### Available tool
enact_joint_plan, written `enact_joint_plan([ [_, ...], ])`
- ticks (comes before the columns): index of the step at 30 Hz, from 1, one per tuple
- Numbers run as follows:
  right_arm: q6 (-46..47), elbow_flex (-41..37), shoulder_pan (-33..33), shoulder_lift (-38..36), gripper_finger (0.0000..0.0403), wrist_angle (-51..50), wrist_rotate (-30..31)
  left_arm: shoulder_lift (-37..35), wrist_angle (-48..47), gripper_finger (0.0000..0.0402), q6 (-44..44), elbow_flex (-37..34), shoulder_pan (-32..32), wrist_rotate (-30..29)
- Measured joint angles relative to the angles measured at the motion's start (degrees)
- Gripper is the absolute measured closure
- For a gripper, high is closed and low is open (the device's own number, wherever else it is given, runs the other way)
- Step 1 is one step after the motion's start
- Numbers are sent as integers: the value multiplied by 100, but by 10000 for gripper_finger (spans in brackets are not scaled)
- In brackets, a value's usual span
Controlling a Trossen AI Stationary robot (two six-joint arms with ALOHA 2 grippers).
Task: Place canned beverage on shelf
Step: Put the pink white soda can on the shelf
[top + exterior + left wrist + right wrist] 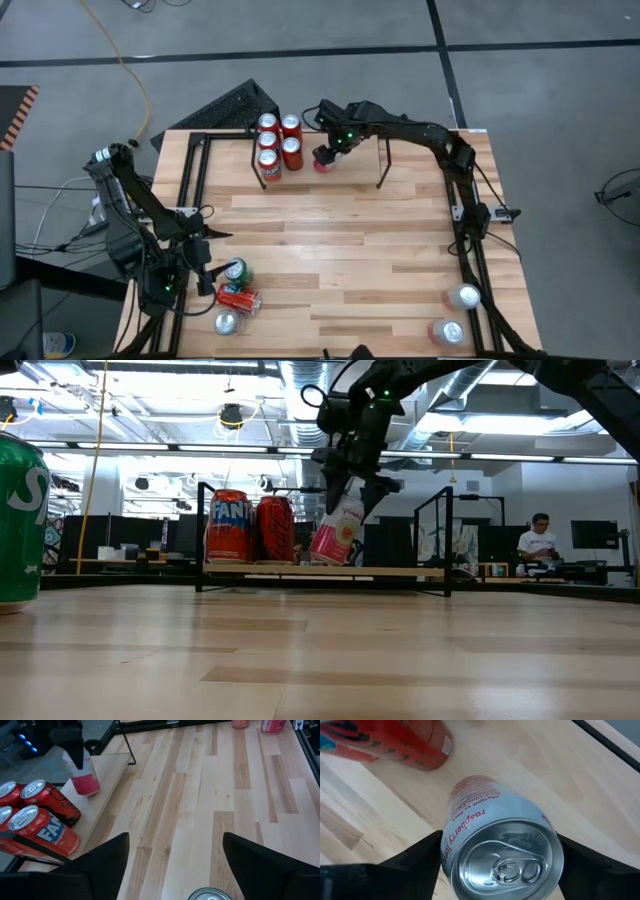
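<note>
The shelf (330, 571), a low black-rod rack with a pale board, stands at the table's far middle; its end loop (383, 162) shows from above. Several red cans (278, 140) stand upright on its left part (250, 526). My right gripper (335, 145) is over the shelf, opening around a white-and-pink raspberry can (337, 530), just right of the red cans. My left gripper (175, 855) is open and empty at the near left (205, 268), next to a green can (236, 270). My right gripper has the white-and-pink can between its two fingers, one on each side of the can's wall just below the top rim (451, 851). The fingers (358, 472) come from above, slanting. The can is tilted, top toward the right, and its lower end (324, 558) is down at the shelf's board.
A red can (240, 298) lies on its side and a silver-topped can (226, 322) stands near the left gripper. Two more cans (463, 296) (447, 332) stand at the near right. Black rails (190, 170) edge the table. The shelf's right part (400, 571) is bare.
</note>
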Motion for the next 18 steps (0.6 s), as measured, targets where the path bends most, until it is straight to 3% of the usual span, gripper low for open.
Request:
enact_joint_plan([
  [18,-107,2,40,-1,66,8,45,0,0,95,-2,0,0,2],
])
